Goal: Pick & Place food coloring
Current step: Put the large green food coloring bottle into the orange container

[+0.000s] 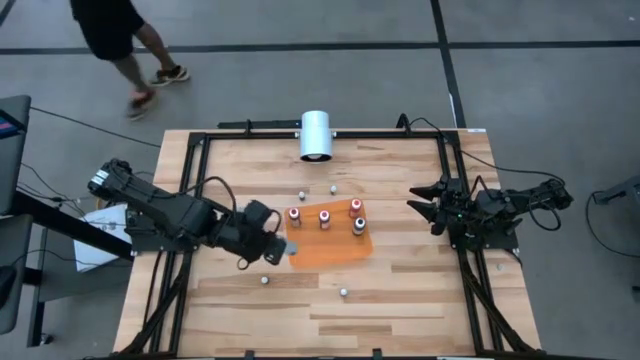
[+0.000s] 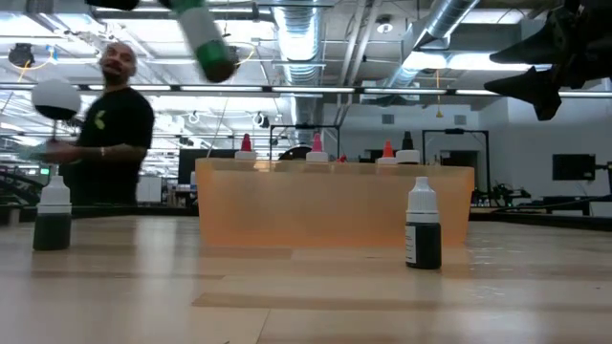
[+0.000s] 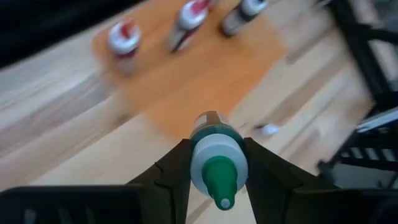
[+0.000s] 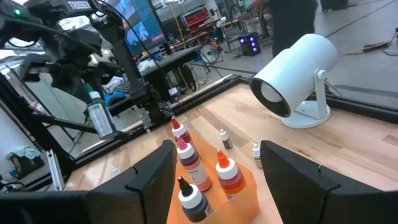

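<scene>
My left gripper (image 1: 274,244) hovers at the left edge of the tall orange holder (image 1: 335,246), shut on a small food coloring bottle (image 3: 217,163) with a green tip. That bottle also shows high up in the low view (image 2: 207,40) and in the right wrist view (image 4: 99,118). Several more bottles stand upright in the holder, among them red-topped ones (image 1: 295,215) (image 1: 325,219) and a dark one (image 1: 359,226). My right gripper (image 1: 418,206) waits open above the table's right side, touching nothing. My left gripper pinches the bottle between its two fingers (image 3: 175,169), one on either side of the white collar (image 3: 217,152) just below the green tip. The tip points back toward the wrist. The bottle is lifted clear of the table and hangs tilted (image 2: 214,59).
Loose bottles stand on the wood: two far of the holder (image 1: 300,192) (image 1: 333,187), two near it (image 1: 265,281) (image 1: 343,292). A big white cylinder (image 1: 315,135) sits at the far edge. A person (image 1: 120,40) walks on the floor beyond the table.
</scene>
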